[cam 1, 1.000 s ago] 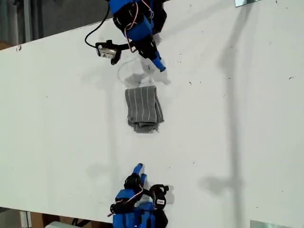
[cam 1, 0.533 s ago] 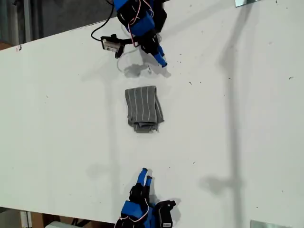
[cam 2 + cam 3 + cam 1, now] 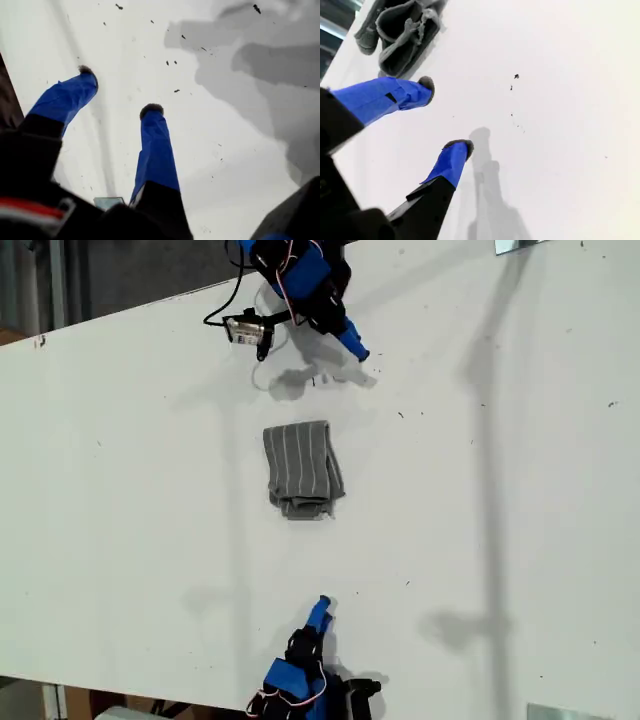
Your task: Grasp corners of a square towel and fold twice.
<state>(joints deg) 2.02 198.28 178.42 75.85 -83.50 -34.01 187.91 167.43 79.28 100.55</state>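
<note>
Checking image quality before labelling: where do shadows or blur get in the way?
Exterior view: sharp, long soft shadows across the table; towel clear. First wrist view: large grey shadows on the table. Second wrist view: towel darkened and soft at the frame edge.

A white table [image 3: 520, 490] bears small dark specks; two metal brackets [image 3: 520, 245] sit at its edges.

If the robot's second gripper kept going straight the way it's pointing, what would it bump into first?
Probably just the bare white table. My second gripper is open and aims past the folded towel, which lies off to one side, though depth is hard to judge.
</note>
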